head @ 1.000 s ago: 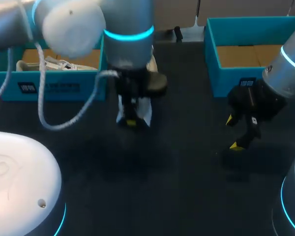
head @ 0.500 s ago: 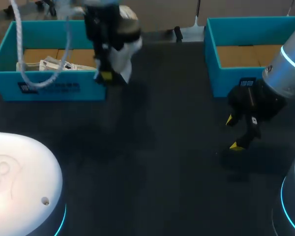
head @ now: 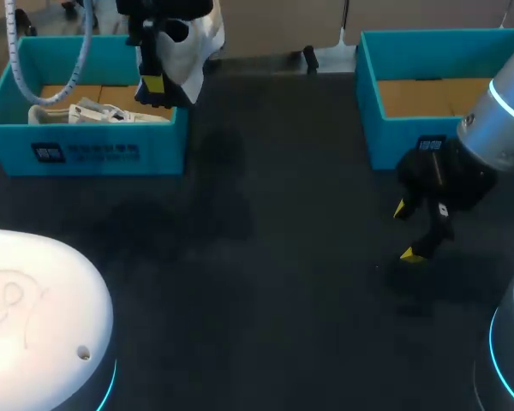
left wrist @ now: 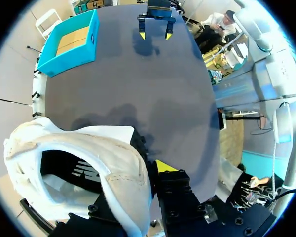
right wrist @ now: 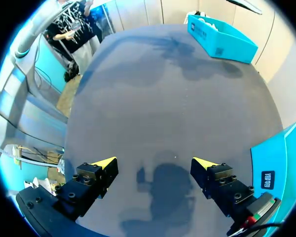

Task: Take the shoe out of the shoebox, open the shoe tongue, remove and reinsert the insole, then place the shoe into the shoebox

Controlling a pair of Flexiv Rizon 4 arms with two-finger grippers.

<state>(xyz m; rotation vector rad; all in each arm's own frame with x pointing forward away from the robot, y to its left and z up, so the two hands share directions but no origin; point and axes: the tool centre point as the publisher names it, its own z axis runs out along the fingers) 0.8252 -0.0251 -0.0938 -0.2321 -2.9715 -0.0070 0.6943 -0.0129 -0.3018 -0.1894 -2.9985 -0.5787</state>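
My left hand (head: 157, 82) pinches the white cloth shoe (left wrist: 113, 163) over the blue cardboard shoebox's (head: 94, 150) corner; my right hand (right wrist: 155, 168) is spread, far off; I think only putting it in is left.

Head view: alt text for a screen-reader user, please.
The left gripper holds a white shoe in the air above the right end of the left blue shoebox, which has another white item lying inside. The right gripper hangs open above the dark table, in front of the right blue shoebox.
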